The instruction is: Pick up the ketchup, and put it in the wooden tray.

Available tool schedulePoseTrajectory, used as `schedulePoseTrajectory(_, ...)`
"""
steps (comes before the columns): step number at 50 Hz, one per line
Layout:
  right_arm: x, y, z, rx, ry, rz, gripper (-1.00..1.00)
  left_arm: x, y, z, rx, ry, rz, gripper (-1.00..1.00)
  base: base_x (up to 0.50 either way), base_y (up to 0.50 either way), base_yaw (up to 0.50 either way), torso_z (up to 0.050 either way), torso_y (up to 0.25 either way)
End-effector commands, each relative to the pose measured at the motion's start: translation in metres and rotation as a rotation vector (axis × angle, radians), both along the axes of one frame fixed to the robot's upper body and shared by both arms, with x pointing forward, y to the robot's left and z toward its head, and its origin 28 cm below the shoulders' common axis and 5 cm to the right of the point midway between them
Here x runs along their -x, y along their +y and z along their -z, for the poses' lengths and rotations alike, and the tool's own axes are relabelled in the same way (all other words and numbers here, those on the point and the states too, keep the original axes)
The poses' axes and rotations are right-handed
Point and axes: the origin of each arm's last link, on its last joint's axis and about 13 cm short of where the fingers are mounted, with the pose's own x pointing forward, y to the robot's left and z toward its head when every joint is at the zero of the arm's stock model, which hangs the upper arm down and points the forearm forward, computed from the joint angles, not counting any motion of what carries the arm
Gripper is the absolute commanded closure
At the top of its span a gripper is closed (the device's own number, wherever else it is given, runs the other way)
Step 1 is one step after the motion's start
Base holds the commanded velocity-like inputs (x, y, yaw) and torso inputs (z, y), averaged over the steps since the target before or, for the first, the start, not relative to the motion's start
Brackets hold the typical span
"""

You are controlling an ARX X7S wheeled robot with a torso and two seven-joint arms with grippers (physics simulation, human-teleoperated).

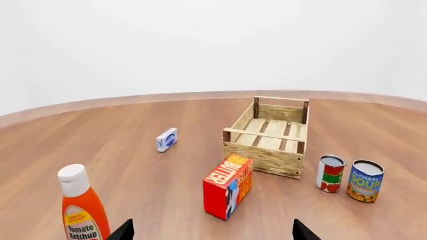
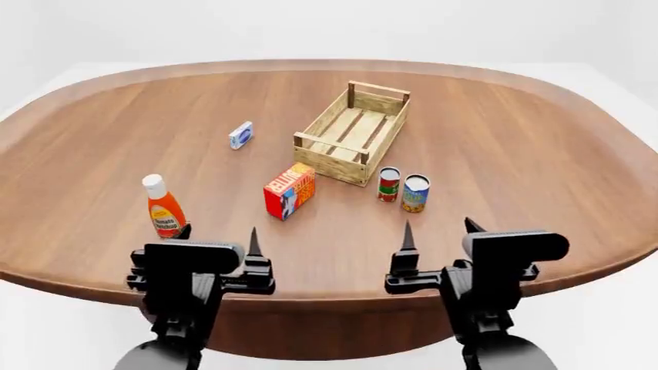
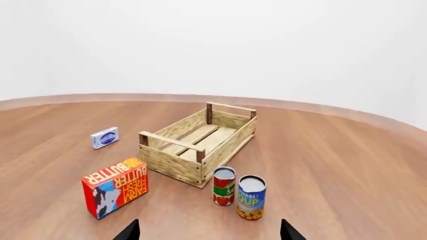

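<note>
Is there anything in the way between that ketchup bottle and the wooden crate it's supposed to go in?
Roughly, yes. The butter box stands on the table between the ketchup and the wooden tray, near the straight path. Nothing visible sits between the left gripper and the ketchup. The two cans stand off to the tray's other side.

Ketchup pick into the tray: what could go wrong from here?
1. The ketchup is tall, narrow and upright, just ahead of the open left gripper; an off-centre approach may tip it.
2. The butter box stands between it and the tray; a low carry could hit it.
3. The tray's corner posts could catch the bottle.
</note>
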Motion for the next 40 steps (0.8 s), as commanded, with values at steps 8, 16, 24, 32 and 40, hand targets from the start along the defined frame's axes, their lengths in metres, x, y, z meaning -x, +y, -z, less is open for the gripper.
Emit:
schedulePoseTrajectory(8,-0.015,-0.006,-0.05,0.037,0.003,-0.053,-1.0,-0.02,0.005,-0.051,-0.035,-0.014,0.065,-1.0,0.0,0.0,0.0,0.0,0.0)
schedulePoseTrajectory(16,-0.02,-0.006,-0.059,0.022,0.03,-0.088,-1.0,-0.022,0.007,-0.062,-0.011,0.002,0.064,-1.0,0.0,0.0,0.0,0.0,0.0)
schedulePoseTrajectory(24,-0.024,-0.008,-0.077,0.038,0.017,-0.124,-1.0,-0.019,0.008,-0.079,-0.032,0.016,0.13,-1.0,0.06,0.0,0.0,0.0,0.0)
schedulePoseTrajectory(32,-0.036,-0.011,-0.094,0.039,0.004,-0.139,-1.0,-0.023,0.009,-0.093,-0.047,0.004,0.15,-1.0,0.12,0.0,0.0,0.0,0.0)
schedulePoseTrajectory(40,-0.044,-0.014,-0.109,0.049,-0.001,-0.151,-1.0,-0.023,0.008,-0.103,-0.045,-0.012,0.167,-1.0,0.22,0.0,0.0,0.0,0.0)
